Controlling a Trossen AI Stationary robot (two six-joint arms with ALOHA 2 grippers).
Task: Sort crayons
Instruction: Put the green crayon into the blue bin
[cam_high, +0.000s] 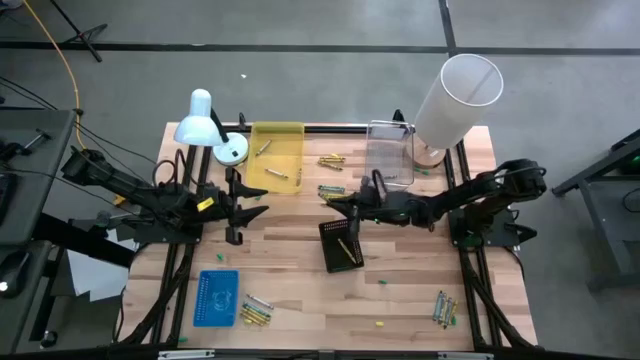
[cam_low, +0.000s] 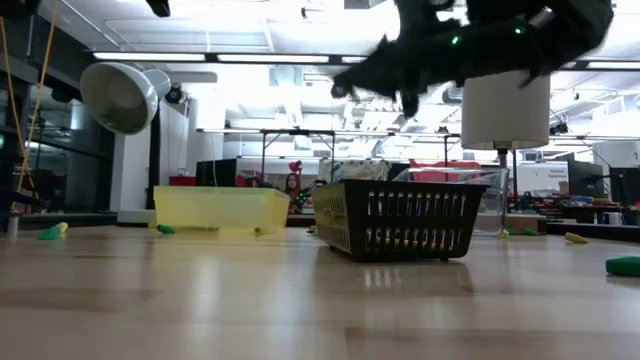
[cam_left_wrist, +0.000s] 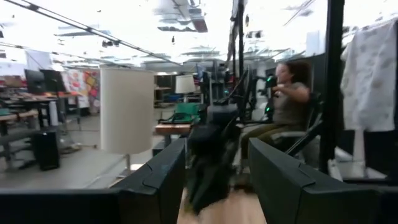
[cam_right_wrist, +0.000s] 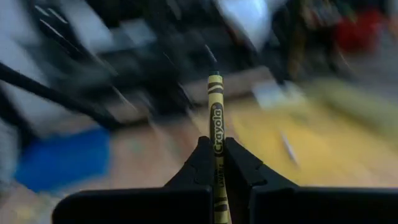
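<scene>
While the right end effector (cam_right_wrist: 217, 163) hangs above the middle of the wooden surface (cam_high: 300, 280), its fingers are pressed together on a yellow crayon (cam_right_wrist: 215, 118), which stands out past the fingertips with its printed label showing; in the high view this end effector (cam_high: 340, 207) sits just beyond the black basket (cam_high: 340, 242), on the side of the far trays; the low view shows it raised well above the basket (cam_low: 398, 232); a thin stick lies inside the basket, colour hard to tell. The left end effector (cam_high: 258, 211) waits over the left part of the surface, its fingers (cam_left_wrist: 155, 180) spread with nothing between them. More crayons lie scattered: a few (cam_high: 331, 159) between the yellow tray (cam_high: 288, 135) and the clear tray (cam_high: 390, 130), a few (cam_high: 331, 190) nearer the right end effector, a bunch (cam_high: 256, 312) just beside the blue tray (cam_high: 216, 297) at the near left, and a bunch (cam_high: 445, 306) at the near right; three greyish sticks (cam_high: 270, 160) lie in the yellow tray. A white desk lamp (cam_high: 205, 120) stands at the far left corner and a tall white cylinder (cam_high: 455, 100) at the far right. Beyond the surface, the left wrist view shows a seated person (cam_left_wrist: 289, 102).
</scene>
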